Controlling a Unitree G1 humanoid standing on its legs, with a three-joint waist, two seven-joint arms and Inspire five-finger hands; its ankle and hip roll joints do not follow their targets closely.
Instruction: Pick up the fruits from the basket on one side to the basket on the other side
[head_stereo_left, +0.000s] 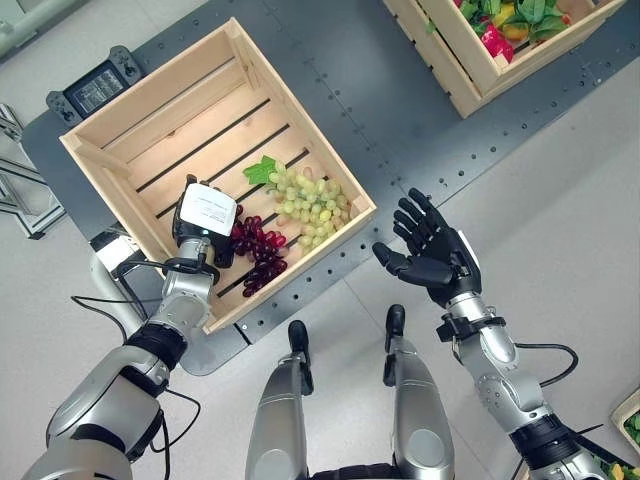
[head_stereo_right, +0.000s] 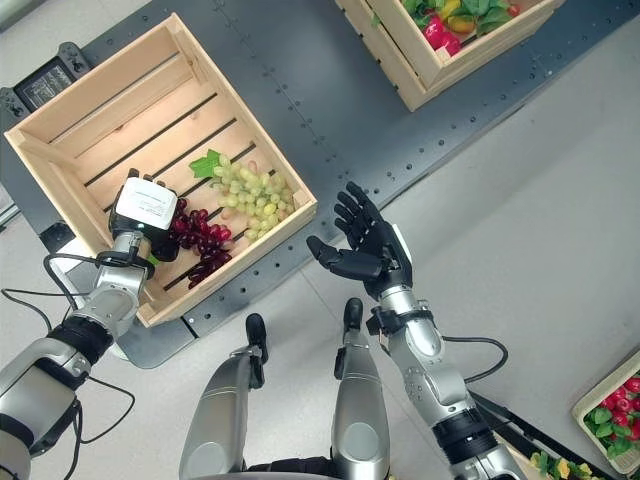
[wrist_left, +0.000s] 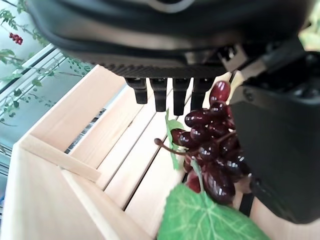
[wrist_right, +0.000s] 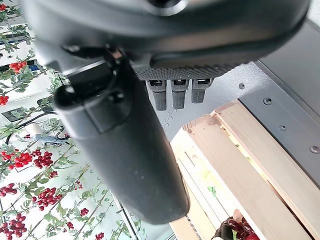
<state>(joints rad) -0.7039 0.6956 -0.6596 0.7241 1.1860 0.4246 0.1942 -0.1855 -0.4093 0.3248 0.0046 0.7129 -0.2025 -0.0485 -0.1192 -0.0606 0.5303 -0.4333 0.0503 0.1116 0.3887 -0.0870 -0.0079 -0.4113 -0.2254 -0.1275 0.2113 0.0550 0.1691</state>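
Observation:
A wooden crate (head_stereo_left: 150, 82) sits on a dark platform and holds two bunches. A dark red bunch of grapes (head_stereo_left: 258, 252) lies near the crate's front wall. A green bunch of grapes (head_stereo_left: 312, 200) with a leaf lies just beyond it. My left hand (head_stereo_left: 205, 222) is down inside the crate, right beside the red grapes (wrist_left: 210, 150). Its fingers (wrist_left: 165, 92) are straight and its thumb (wrist_left: 280, 150) stands on the other side of the bunch, not closed on it. My right hand (head_stereo_left: 435, 255) hovers open over the floor, to the right of the crate, holding nothing.
A second wooden crate (head_stereo_left: 480, 75) full of mixed produce stands at the far right on the same dark platform (head_stereo_left: 400, 110). A small screen device (head_stereo_left: 97, 88) lies at the platform's far left. Another produce basket (head_stereo_right: 612, 410) sits on the floor at the lower right.

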